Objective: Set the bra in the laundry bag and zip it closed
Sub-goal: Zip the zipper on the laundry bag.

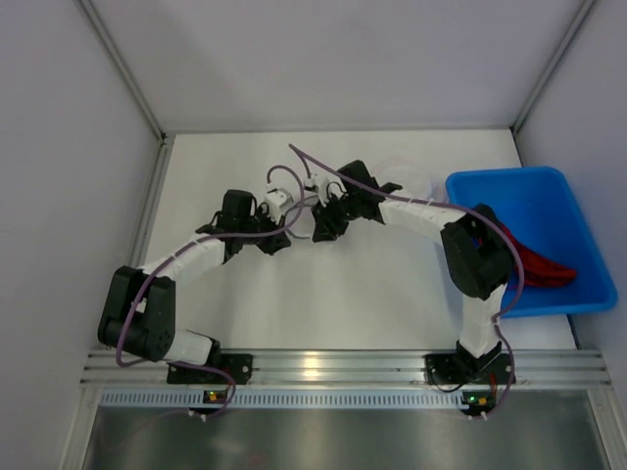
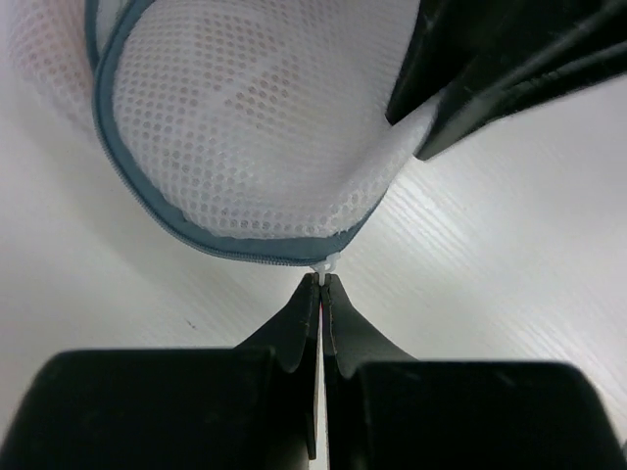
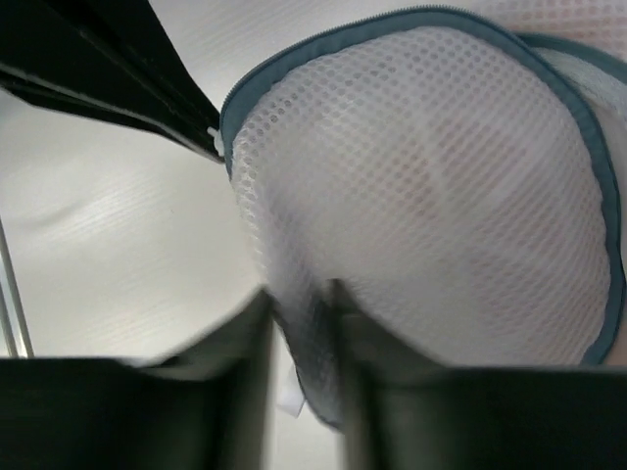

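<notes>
The white mesh laundry bag [image 2: 245, 127] with a grey-blue zipper edge [image 2: 186, 230] lies on the white table. A pale pinkish shape, the bra [image 3: 431, 186], shows faintly through the mesh [image 3: 421, 147]. My left gripper [image 2: 321, 281] is shut on the small white zipper pull [image 2: 325, 264] at the bag's near edge. My right gripper [image 3: 302, 299] has its jaws slightly parted and blurred. The bag's seam hangs between them, with a gap on the left side. In the top view both grippers, left [image 1: 274, 238] and right [image 1: 328, 223], meet at mid-table, covering the bag.
A blue bin [image 1: 519, 186] stands at the right edge of the table with a red cloth [image 1: 544, 259] in it. White walls enclose the back and sides. Purple cables loop over both arms.
</notes>
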